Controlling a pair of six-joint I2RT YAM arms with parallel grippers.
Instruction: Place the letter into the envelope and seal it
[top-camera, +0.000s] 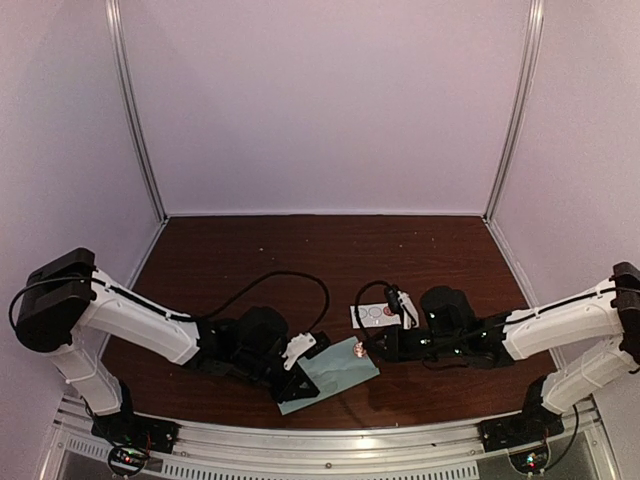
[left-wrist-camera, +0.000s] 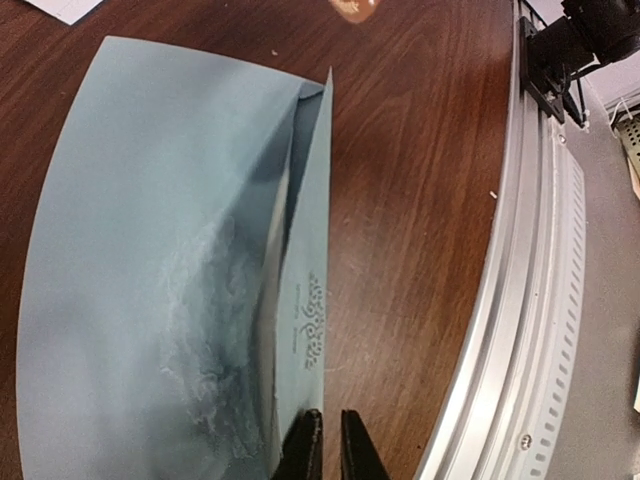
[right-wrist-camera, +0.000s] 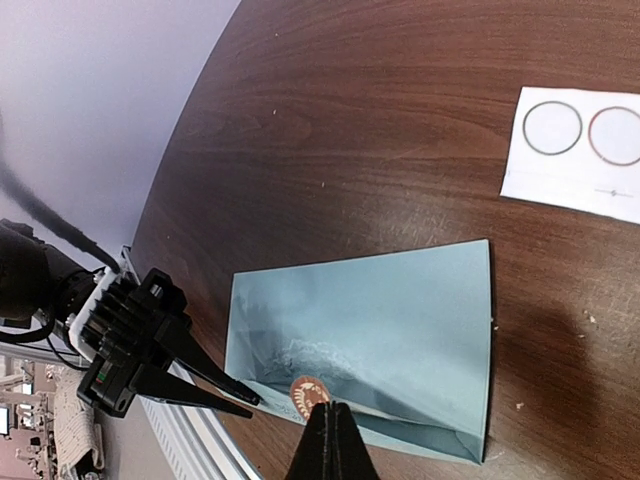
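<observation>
Reaches the left arm low and inward from its base, forearm nearly level over the table (top-camera: 250, 250), wrist angled toward the envelope (top-camera: 340, 372). Pinches the envelope's upturned flap edge in the left gripper (left-wrist-camera: 327, 422), jaws drawn in to a thin slit around the paper. Stretches the right arm low from the opposite side, wrist pointing left. Grips a round brown seal sticker (right-wrist-camera: 310, 390) in the tightly closed right gripper (right-wrist-camera: 328, 410), just over the envelope near its flap fold. Has the envelope flat on dark wood, close to the front rail (left-wrist-camera: 520, 330), between both wrists, near the white sticker strip (right-wrist-camera: 575, 150).
</observation>
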